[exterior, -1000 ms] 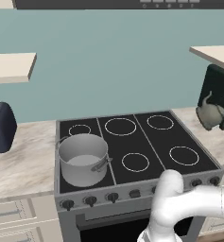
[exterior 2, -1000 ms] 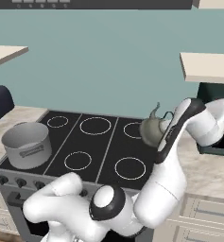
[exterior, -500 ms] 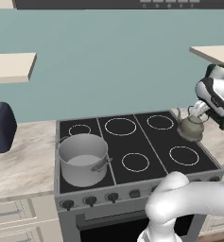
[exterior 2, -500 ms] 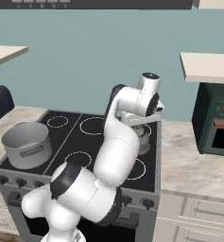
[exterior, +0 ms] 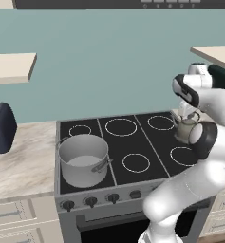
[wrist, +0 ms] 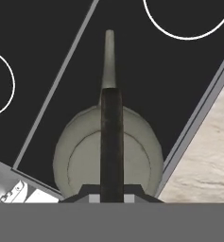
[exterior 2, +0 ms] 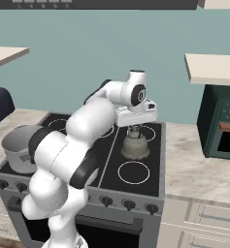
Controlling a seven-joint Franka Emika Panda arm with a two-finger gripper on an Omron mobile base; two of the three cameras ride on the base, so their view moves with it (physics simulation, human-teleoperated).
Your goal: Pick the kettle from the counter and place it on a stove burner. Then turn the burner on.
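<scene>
Over the cooktop (exterior 2: 63,145) now (counter left behind), the pincer (exterior 2: 134,130) seemingly pinches the kettle (exterior 2: 135,145).

One kettle (exterior 2: 135,146), one pot (exterior: 83,160), six burner rings (exterior: 135,163).

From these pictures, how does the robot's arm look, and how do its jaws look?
The arm is glossy white, built of thick rounded segments with dark grey bands and caps at the joints. A round dark disc marks the wrist joint. The hand is a flat white block. The gripper ends in two small dark jaws. No cables or lettering show.
</scene>
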